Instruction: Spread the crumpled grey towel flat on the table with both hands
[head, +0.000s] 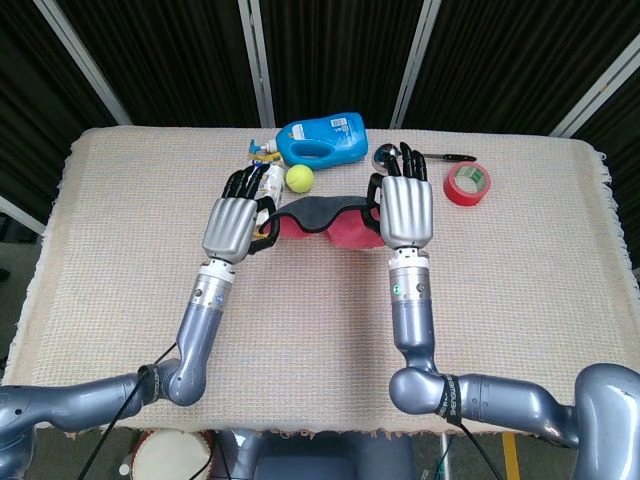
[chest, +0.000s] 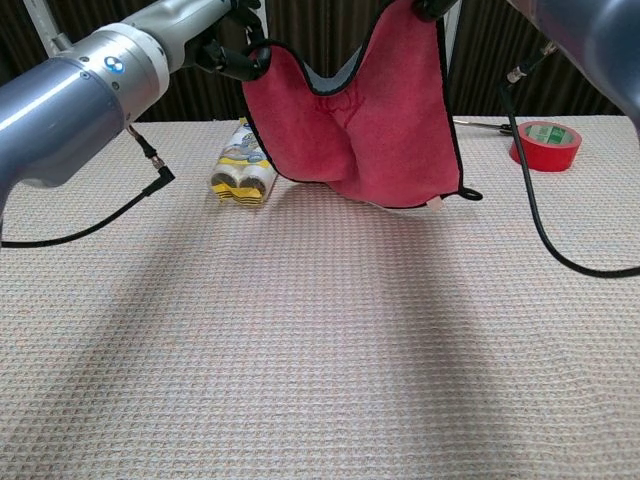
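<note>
Head view | left robot hand (head: 232, 227) pinches one top corner of the towel (chest: 365, 110) | right robot hand (head: 404, 210) pinches the other | towel, red with dark edging, hangs between them, lower edge near the desk (chest: 300, 330) | tennis ball (head: 299, 178) behind

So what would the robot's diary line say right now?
left hand: holds towel corner | right hand: holds other corner | towel: lifted, hanging, red side showing | state: not yet flat
</note>
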